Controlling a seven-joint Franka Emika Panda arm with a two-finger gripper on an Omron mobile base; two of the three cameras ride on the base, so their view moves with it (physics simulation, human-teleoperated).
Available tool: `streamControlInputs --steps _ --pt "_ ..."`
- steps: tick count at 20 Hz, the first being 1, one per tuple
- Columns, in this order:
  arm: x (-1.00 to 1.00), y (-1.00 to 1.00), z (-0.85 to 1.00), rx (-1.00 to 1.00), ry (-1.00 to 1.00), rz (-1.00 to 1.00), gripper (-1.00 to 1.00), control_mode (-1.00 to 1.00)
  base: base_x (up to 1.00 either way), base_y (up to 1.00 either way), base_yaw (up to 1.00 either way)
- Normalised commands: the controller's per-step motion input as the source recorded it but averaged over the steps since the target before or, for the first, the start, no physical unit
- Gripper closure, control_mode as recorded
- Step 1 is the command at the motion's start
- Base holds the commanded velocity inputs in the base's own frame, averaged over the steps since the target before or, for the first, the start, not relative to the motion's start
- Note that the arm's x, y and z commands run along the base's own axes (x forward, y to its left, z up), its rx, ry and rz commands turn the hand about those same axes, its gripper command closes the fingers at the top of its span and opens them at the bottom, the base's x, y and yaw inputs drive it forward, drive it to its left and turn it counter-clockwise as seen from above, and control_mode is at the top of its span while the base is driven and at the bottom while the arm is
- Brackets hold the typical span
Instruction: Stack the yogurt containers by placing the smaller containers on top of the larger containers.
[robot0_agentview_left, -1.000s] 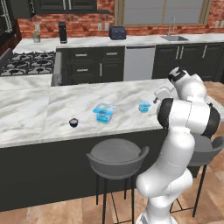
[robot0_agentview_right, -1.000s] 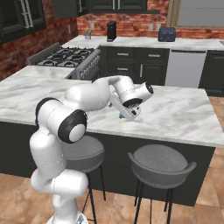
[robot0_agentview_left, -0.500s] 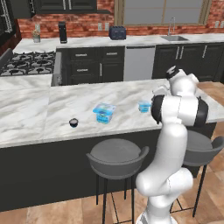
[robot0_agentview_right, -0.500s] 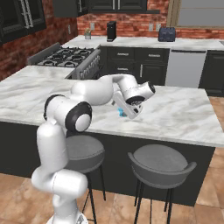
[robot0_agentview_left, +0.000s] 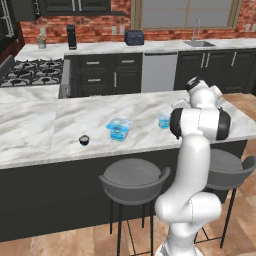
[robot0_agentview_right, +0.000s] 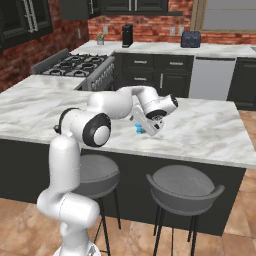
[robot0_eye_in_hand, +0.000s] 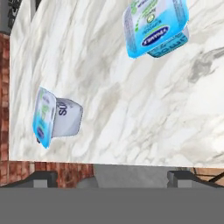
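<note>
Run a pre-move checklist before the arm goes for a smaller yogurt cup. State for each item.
1. Gripper open and empty: ok.
2. Large light-blue tub upright on the island counter, top free for stacking: ok.
3. Medium cup standing on the counter, apart from the tub: ok.
4. Tiny dark cup standing alone, left of the tub in the left base view: ok.
5. Gripper lined up over a cup: not ok; in the hand view both containers sit off to the sides.
6. Nothing stacked yet: ok.

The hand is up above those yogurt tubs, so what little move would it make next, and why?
Probably lower toward the medium cup. The hand is open and holds nothing, and all three tubs stand apart on the counter, none stacked. That cup is the nearest one.
</note>
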Motion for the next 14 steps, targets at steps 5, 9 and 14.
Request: streamControlInputs --steps 5,9,14 --pt "0.28 0.00 -0.17 0.00 0.00 0.00 -1.00 -1.00 0.00 0.00 0.00" --pt "0.29 0.00 -0.15 0.00 0.00 0.00 -1.00 -1.00 0.00 0.00 0.00" --pt "0.29 0.00 -0.15 0.00 0.00 0.00 -1.00 -1.00 0.00 0.00 0.00"
